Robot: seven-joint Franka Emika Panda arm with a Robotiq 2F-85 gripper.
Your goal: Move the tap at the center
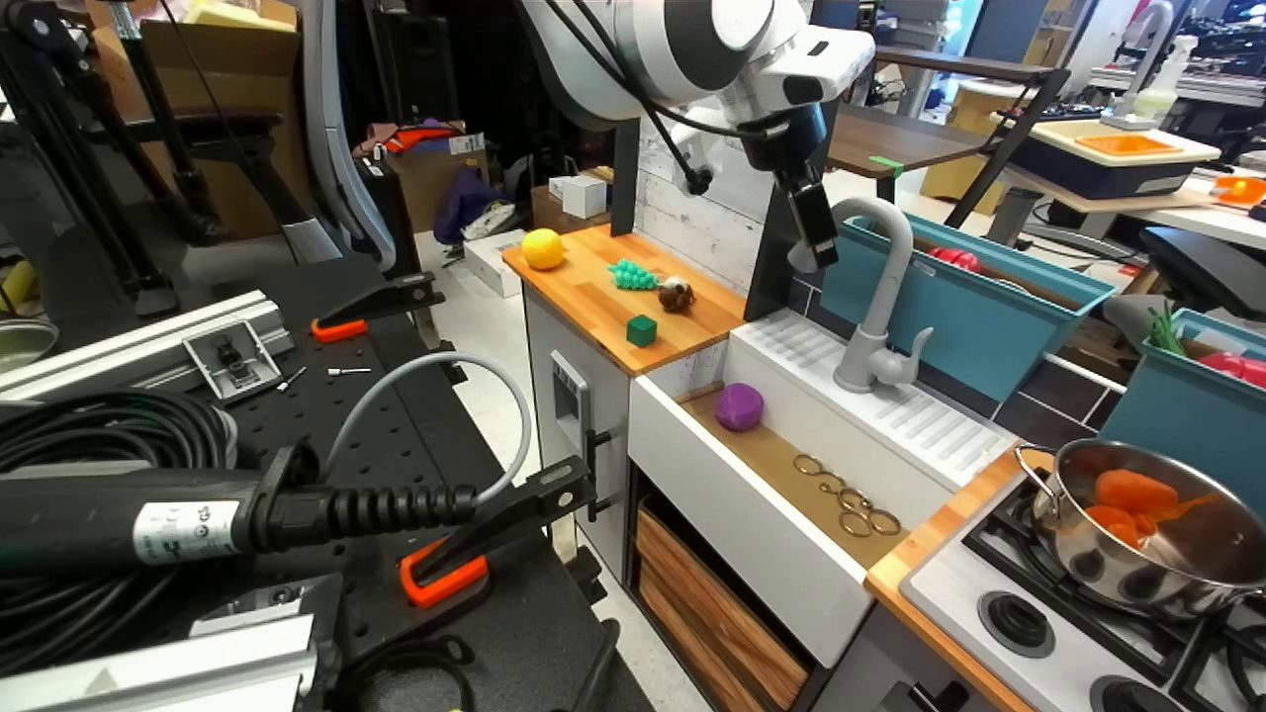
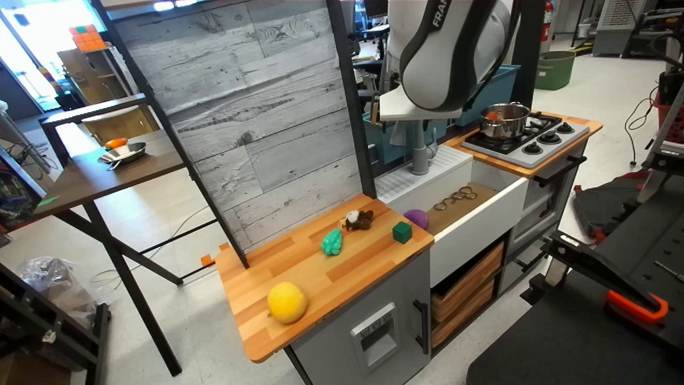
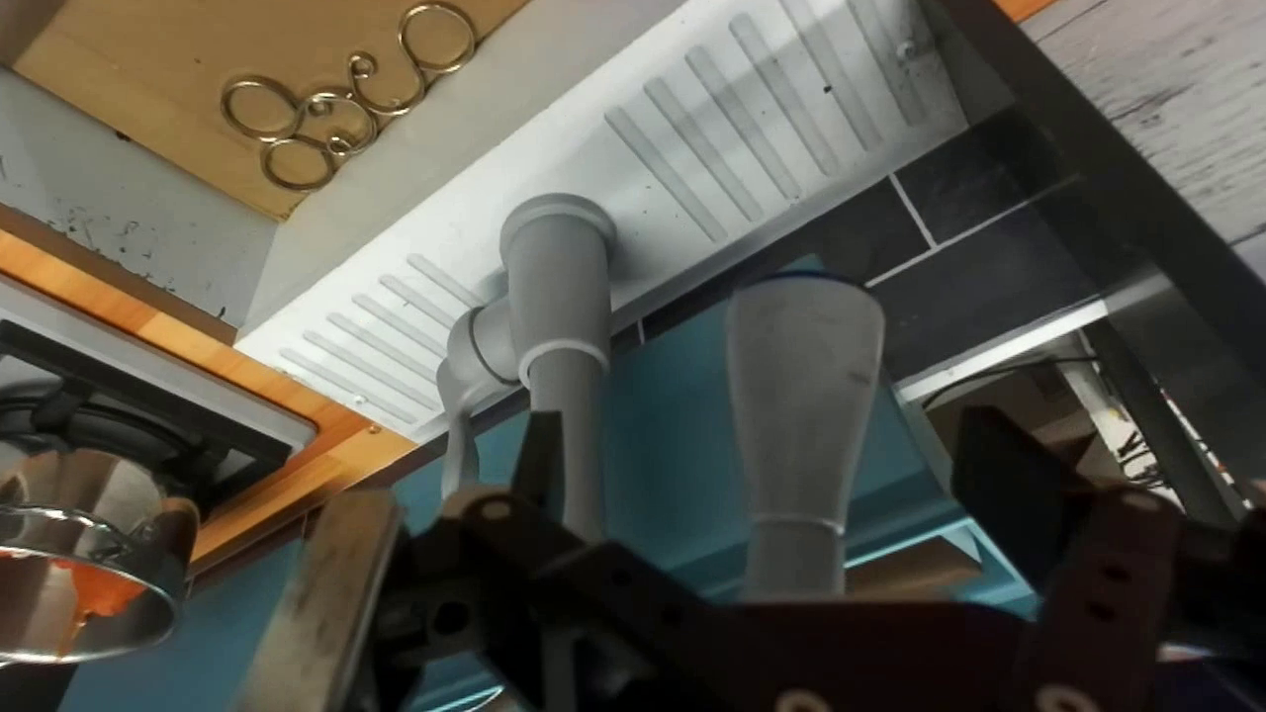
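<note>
Gooseneck faucet (image 1: 887, 287) stands on the ribbed drainboard (image 1: 935, 413) behind the sink (image 1: 747, 524), spout (image 3: 806, 386) turned toward the plank panel (image 2: 256, 117); pincer (image 3: 764, 415) parted, flanking the spout in the wrist view, contact unconfirmed; approach judged largely done, centring over the sink outstanding

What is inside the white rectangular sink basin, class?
A purple rounded object and golden metal rings. In both exterior views, the white front wall hides part of the brown floor.

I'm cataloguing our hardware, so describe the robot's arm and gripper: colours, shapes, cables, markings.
The arm is white and rounded, with black bands; pale "FRAN" lettering shows, and black cables loop alongside. The gripper is mostly black, with angular, jointed fingers.
</note>
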